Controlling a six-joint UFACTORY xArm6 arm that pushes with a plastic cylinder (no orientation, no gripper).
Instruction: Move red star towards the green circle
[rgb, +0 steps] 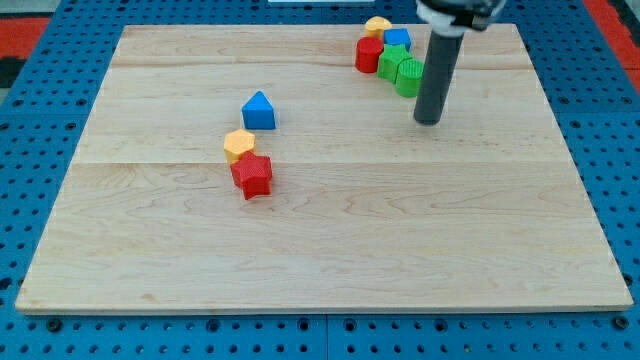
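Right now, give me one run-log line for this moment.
my tip: by green circle, view's top right | red star: centre-left, touching yellow block | contact: none | task: not started

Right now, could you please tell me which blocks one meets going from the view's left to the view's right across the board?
Yellow block → red star → blue block → red block → green blocks, then my tip. The top cluster's yellow and blue blocks overlap these, so I omit them.

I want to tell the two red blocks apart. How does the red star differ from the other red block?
The red star has a pointed outline; the red block at the view's top looks rounded, like a cylinder. The red star touches only a yellow block; the red block sits packed in a cluster by a green block. My tip is near the cluster, far from the star. Both share one red colour.
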